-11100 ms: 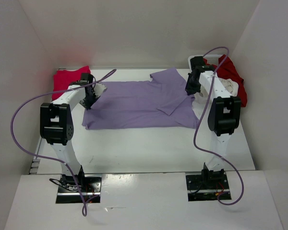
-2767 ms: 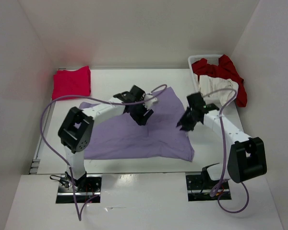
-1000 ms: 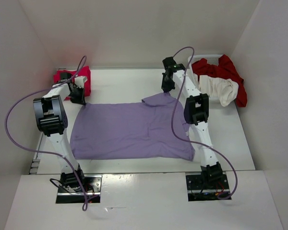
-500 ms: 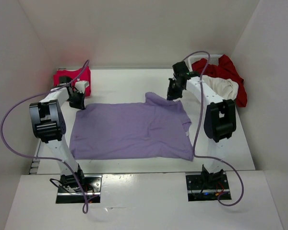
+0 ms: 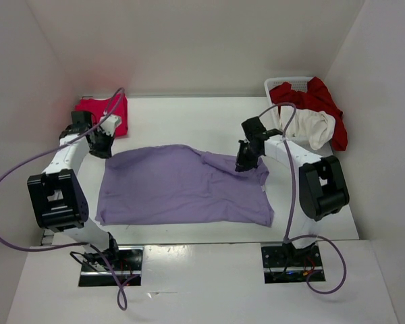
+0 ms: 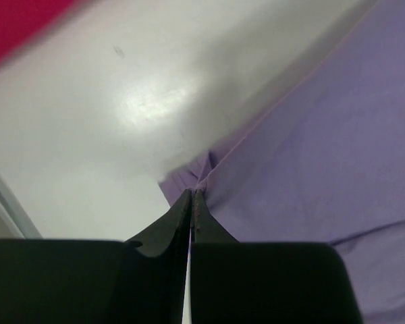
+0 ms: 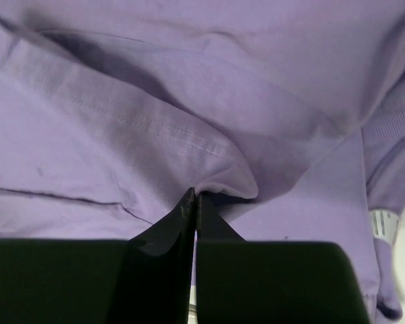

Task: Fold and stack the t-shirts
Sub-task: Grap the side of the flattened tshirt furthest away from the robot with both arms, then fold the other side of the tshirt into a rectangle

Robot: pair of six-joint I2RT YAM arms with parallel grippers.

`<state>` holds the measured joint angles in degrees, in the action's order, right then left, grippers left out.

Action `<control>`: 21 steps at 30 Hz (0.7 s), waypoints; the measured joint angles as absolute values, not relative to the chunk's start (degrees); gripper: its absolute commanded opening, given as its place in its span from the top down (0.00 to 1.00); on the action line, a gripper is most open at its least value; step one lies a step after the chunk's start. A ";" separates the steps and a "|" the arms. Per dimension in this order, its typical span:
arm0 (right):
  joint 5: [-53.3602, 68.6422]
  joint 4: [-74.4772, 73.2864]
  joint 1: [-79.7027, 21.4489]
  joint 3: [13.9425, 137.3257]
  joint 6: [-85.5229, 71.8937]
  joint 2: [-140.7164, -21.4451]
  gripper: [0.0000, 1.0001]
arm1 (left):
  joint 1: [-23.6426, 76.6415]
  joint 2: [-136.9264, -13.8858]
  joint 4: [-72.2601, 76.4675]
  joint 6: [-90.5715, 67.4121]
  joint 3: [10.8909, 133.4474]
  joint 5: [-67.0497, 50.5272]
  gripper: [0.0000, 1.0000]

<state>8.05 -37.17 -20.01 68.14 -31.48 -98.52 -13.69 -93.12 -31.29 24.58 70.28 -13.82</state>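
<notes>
Left tool [image 6: 191, 202] and right tool [image 7: 194, 202] each clamped shut on soft lavender purple cloth t-shirt [image 5: 182, 185], edge at their tips; best lifted together, level, taut between them.

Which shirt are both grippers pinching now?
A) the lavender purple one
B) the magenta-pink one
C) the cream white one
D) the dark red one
A: each wrist view shows the left gripper and the right gripper shut on a fold of the lavender purple shirt.
</notes>
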 measured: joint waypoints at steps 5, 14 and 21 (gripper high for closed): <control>4.86 -37.39 -20.34 65.52 -33.47 -95.64 1.00 | -13.69 -91.74 -33.30 27.88 63.88 -11.20 1.00; -2.26 -43.99 -20.38 65.45 -34.76 -90.08 1.00 | -13.67 -87.53 -30.41 36.10 62.24 -3.92 1.00; -3.22 -46.24 -20.38 62.04 -36.42 -83.35 1.00 | -12.36 -87.07 -27.51 40.14 60.12 -1.87 1.00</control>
<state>-3.22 -46.24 -20.38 62.04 -36.42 -83.35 -12.36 -87.07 -27.51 40.14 60.12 -1.87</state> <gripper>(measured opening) 0.005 0.007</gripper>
